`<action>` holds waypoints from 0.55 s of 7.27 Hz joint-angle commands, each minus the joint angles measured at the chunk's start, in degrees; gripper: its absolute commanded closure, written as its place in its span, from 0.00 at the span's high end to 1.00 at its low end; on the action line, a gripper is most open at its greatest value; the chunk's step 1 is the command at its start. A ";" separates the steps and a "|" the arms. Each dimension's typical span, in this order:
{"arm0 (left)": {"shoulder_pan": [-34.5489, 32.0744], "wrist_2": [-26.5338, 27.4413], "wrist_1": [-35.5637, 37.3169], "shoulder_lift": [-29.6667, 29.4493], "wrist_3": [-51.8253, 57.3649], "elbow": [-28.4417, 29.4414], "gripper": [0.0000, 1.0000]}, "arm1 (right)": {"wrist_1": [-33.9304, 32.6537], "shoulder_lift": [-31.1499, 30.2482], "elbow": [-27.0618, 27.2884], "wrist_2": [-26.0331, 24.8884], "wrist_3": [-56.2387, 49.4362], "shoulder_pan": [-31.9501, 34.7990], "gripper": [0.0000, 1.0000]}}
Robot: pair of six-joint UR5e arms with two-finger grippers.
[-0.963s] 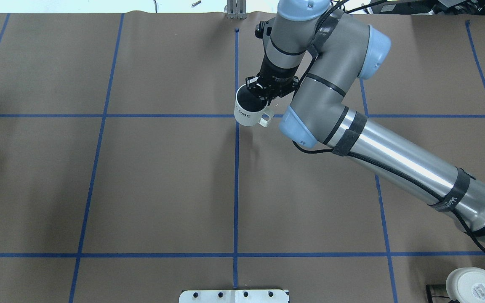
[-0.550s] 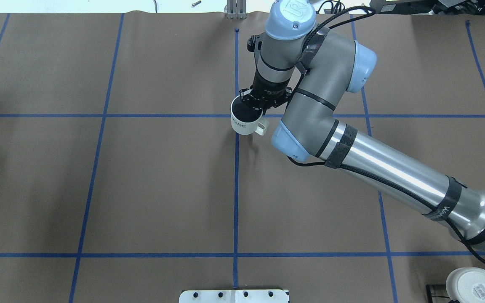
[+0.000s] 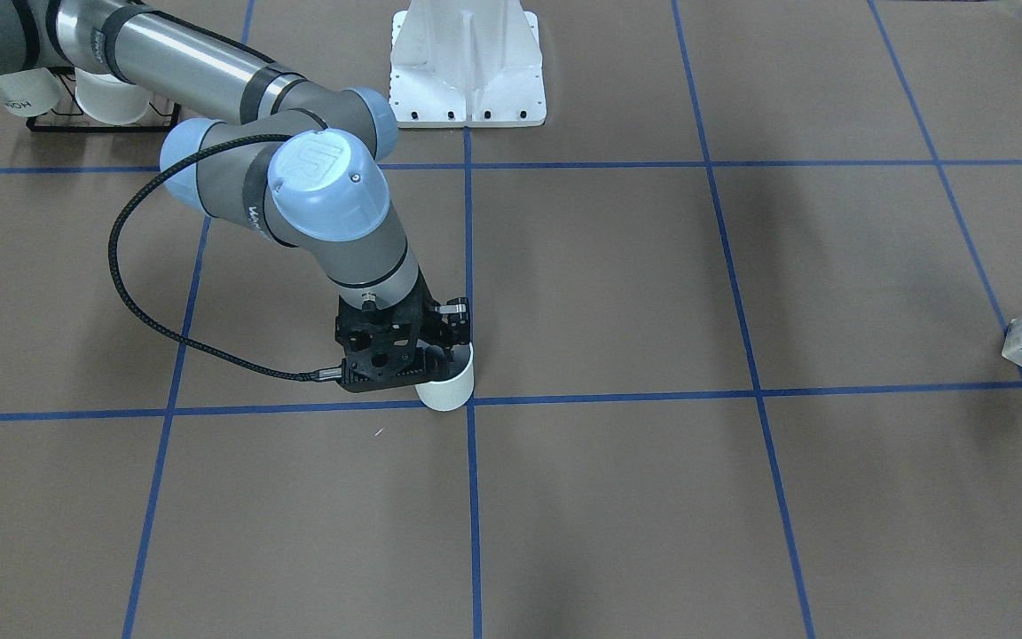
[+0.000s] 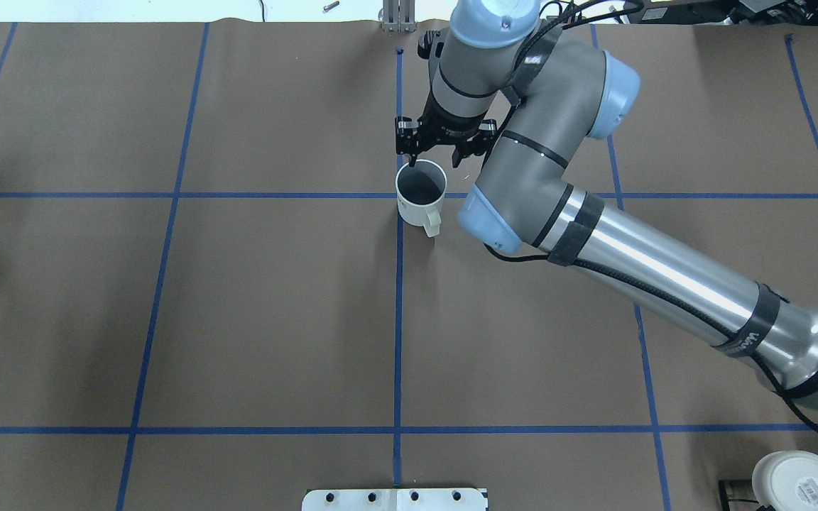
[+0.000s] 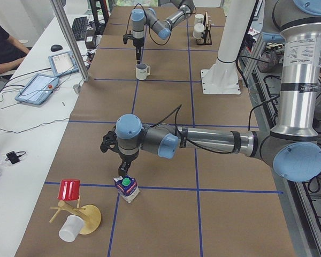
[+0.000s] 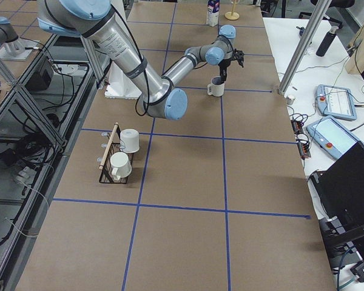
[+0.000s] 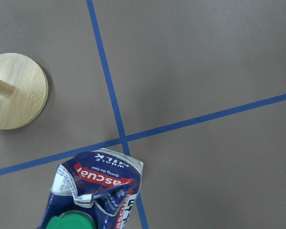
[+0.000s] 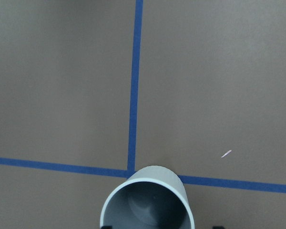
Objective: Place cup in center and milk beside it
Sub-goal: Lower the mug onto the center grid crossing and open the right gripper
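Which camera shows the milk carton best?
The exterior left view: the whole milk carton shows, green cap and all. Left wrist crops it close; front-facing cuts it at the edge; exterior right shows it tiny; overhead misses it.

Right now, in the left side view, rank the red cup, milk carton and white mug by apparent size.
Milk carton and red cup: look about alike.
White mug: smallest, though it sits farthest from the camera, so true size is unsure.

Bright even lighting, soft shadows, sharp
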 commanded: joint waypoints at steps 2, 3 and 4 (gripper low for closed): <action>0.01 4.49 0.26 -1.91 4.51 1.15 0.99 | -1.71 -11.31 11.30 10.76 -2.49 13.41 1.00; -0.07 5.74 0.69 -1.64 14.98 1.32 0.99 | -1.80 -15.82 13.45 11.72 -7.82 16.32 1.00; -0.51 5.75 0.78 -1.47 20.22 1.76 0.99 | -1.80 -18.56 14.08 11.82 -11.53 17.22 1.00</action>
